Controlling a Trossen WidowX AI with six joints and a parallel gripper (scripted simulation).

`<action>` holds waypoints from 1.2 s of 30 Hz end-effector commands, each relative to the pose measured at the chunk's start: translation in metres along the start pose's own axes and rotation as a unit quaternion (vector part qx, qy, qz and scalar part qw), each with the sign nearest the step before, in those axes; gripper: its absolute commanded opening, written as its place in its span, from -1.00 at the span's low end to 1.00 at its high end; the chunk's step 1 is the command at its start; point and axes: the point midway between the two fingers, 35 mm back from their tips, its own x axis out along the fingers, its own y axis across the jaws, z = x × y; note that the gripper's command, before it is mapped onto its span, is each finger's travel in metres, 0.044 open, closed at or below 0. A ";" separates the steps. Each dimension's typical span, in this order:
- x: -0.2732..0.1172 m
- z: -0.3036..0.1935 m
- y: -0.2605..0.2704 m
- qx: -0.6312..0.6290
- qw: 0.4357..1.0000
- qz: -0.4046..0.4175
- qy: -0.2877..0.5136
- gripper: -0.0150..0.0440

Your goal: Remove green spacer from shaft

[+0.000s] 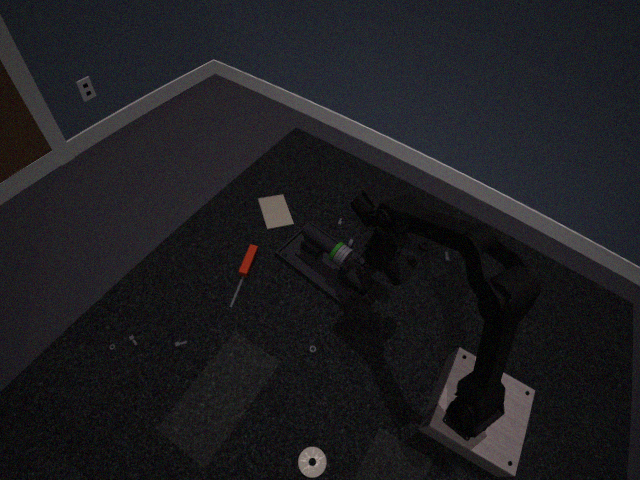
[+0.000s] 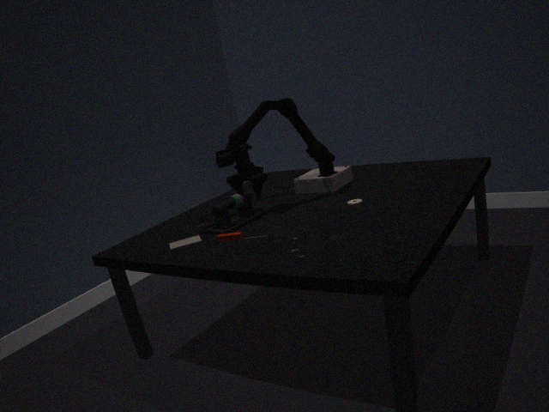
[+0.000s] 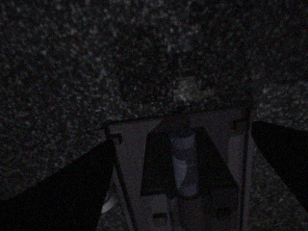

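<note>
The dark housing block [image 1: 319,238] [image 2: 221,213] stands on the base tray [image 1: 305,275] [image 3: 132,154]. The green spacer [image 1: 336,249] [image 2: 235,202] is around the shaft line beside the housing, with pale spacers [image 1: 343,254] next to it. The grey-blue shaft [image 3: 185,166] lies in a dark slotted support [image 3: 158,168] in the wrist view. My gripper [image 1: 381,282] [image 2: 250,195] [image 3: 180,137] is open and empty, low over the shaft's free end, one finger on each side. The spacers are outside the wrist view. Contact with the shaft cannot be made out.
An orange screwdriver [image 1: 248,259] [image 2: 229,236] and a cream card [image 1: 276,211] [image 2: 185,242] lie near the tray. Small bolts [image 1: 340,221] [image 1: 180,343], a washer [image 1: 312,348] and a white disc [image 1: 312,454] [image 2: 348,202] lie on the dark table.
</note>
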 end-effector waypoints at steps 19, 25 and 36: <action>0.013 0.000 0.001 0.001 1.000 0.001 -0.001 1.00; 0.019 0.000 0.000 0.001 1.000 0.001 -0.001 1.00; 0.019 0.000 0.000 0.001 1.000 0.001 -0.001 1.00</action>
